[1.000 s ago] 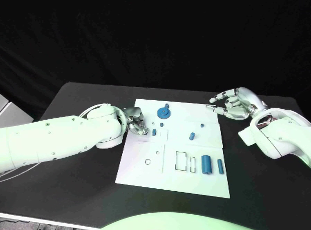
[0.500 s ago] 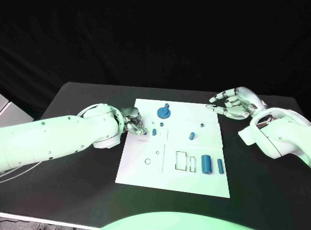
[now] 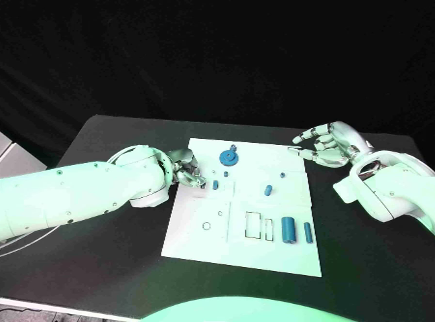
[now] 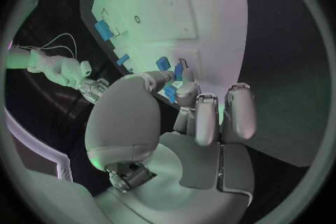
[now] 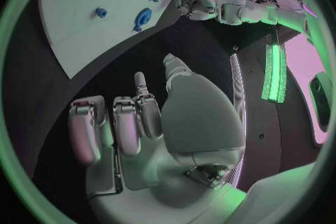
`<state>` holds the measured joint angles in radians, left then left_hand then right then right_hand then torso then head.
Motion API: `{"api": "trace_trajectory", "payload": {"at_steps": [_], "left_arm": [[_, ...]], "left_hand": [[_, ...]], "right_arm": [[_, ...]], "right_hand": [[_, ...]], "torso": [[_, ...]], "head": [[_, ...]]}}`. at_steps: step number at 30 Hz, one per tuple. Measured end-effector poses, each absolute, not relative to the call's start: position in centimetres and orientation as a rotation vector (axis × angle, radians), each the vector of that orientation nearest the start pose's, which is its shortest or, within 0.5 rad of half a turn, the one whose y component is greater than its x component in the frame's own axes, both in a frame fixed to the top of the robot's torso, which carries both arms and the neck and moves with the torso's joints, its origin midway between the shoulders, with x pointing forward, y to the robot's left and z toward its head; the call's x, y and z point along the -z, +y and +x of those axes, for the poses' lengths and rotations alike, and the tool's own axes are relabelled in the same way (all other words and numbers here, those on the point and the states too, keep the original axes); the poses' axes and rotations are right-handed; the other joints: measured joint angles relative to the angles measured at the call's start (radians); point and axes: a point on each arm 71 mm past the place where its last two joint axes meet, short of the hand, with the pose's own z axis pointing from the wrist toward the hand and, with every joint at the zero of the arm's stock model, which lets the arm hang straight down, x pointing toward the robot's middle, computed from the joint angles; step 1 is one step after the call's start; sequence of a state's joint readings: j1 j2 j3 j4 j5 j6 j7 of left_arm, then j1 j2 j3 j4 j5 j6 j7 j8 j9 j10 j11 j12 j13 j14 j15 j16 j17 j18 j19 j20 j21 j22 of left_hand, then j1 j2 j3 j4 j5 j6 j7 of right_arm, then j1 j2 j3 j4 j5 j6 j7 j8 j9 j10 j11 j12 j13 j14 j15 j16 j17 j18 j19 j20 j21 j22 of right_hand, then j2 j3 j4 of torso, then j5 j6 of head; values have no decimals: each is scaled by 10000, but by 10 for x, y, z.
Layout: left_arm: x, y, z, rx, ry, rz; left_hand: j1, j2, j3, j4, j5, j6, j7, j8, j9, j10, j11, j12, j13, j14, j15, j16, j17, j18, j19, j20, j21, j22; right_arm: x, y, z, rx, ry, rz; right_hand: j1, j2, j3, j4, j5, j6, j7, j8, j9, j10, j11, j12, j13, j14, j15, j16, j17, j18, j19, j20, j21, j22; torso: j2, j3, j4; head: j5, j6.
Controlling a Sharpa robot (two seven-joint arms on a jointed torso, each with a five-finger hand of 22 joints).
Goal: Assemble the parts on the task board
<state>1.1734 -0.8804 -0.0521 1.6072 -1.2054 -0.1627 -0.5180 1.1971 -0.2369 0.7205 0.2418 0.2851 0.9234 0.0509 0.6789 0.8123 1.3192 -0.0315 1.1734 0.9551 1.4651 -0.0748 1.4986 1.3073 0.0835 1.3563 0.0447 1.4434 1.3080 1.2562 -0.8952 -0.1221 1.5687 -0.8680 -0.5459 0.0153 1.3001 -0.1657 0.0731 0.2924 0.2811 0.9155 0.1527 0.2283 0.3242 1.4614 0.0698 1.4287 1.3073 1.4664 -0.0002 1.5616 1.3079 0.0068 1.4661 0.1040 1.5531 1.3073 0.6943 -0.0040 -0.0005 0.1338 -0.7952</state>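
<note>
The left hand [image 3: 185, 173] pinched a small blue part [image 4: 170, 93] at the task board [image 3: 244, 248]; a slip could drop it. The right hand [image 3: 326, 145] was empty, its fingers loosely curled.

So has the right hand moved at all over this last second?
No. In the head view the right hand sits at the same spot just off the task board's far right corner, fingers curled the same way, holding nothing.

One white task board [image 3: 275, 248] carries eight blue parts [image 3: 289, 230]; two hands [image 3: 188, 170] flank it.
</note>
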Motion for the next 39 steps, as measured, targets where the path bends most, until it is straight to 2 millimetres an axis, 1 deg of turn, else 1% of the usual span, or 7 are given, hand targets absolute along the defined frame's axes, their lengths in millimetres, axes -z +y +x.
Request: {"api": "trace_trajectory", "payload": {"at_steps": [11,17,39], "left_arm": [[220,216,464,4123,20607,-2482],[222,216,465,4052,20744,-2388],[224,215,468,3810,20939,-1987]], "left_hand": [[6,5,12,11,-4,8,-8,12,-11,-1,1,0,-31,0,0,0,8,0,0,0,0,-1],[6,5,11,11,-9,9,-8,12,-11,-1,1,0,-32,0,0,0,8,0,0,0,0,-2],[2,2,11,11,-31,11,-8,3,-9,-2,3,-1,-55,-1,1,0,5,0,0,0,-1,-4]], "right_arm": [[177,-226,481,-8892,15832,4198],[177,-226,481,-8893,15833,4197],[177,-225,482,-8896,15833,4192]], "right_hand": [[0,0,0,0,0,0,0,0,0,0,0,0,0,0,0,0,-1,0,0,0,0,-1],[0,0,0,0,0,0,0,0,1,0,0,0,0,0,0,0,-2,0,0,0,0,7],[1,0,1,-1,0,0,0,-1,2,0,0,0,-1,0,0,0,-4,0,0,0,0,5]], "torso": [[5,1,2],[0,-5,3],[-6,-6,2]], "head": [[-15,-29],[-15,-41],[-24,-58]]}}
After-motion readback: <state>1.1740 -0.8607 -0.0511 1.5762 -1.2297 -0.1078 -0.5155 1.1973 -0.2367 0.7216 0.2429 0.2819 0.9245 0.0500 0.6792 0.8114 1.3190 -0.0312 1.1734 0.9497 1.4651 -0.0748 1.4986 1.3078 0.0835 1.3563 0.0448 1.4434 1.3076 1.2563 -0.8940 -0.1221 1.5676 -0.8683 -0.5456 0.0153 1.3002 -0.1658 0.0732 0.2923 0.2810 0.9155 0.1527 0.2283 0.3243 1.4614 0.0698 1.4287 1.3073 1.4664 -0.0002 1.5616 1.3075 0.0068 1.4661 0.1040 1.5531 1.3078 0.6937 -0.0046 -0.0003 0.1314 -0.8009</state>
